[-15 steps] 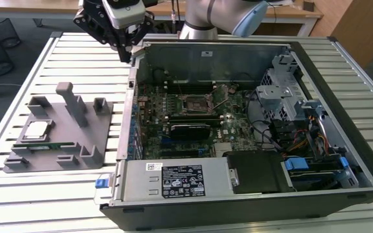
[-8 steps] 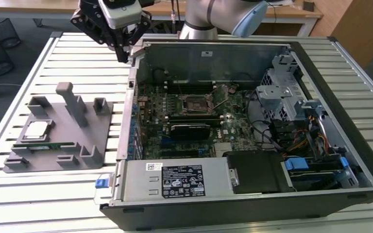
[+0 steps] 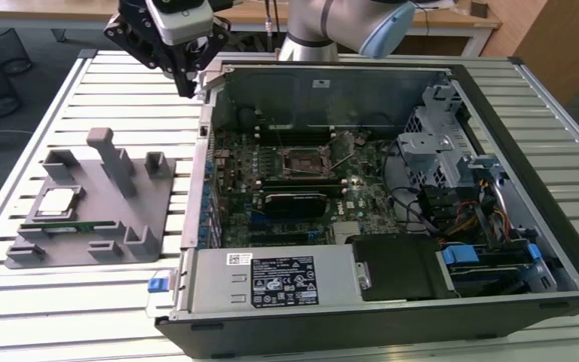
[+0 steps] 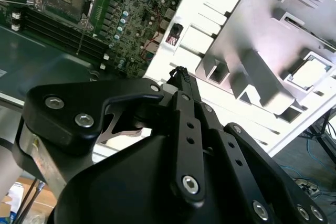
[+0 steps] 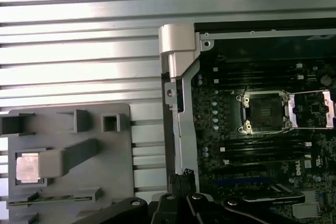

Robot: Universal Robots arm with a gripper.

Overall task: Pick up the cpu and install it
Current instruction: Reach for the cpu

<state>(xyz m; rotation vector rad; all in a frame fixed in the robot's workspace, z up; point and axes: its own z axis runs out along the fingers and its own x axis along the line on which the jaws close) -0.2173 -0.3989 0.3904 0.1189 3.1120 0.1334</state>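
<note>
Nearest my lens is the black two-finger gripper (image 4: 181, 74), its fingers pinched together at the tips with nothing between them, so it is clenched on air. In the exterior view the gripper (image 3: 187, 89) hangs above the far corner of the open black computer case (image 3: 370, 335), on the exterior view's left, right over the case wall.

The small flat square silver-topped cpu (image 3: 56, 202) has not been picked. It lies flat in a recess of the grey plastic fixture plate (image 3: 88, 256), which sits on the white slatted metal table (image 3: 99, 302) near the table's edge on the exterior view's left, well apart from the gripper. In the first wrist view I see the cpu (image 5: 27, 167) with the tall grey fixture post (image 5: 79, 153) just beside it. A long thin green memory stick (image 3: 68, 225) lies along the chip's near side.

The square metal-framed socket (image 5: 264, 113) on the green board stands open and bare.

To make the pick cleanly, I judge the fingers need spreading before any descent. I'd come in square over the chip and take two opposite edges. The post and the stick are the snags I'd watch, and a tilted grab could jam the cpu in its recess.
</note>
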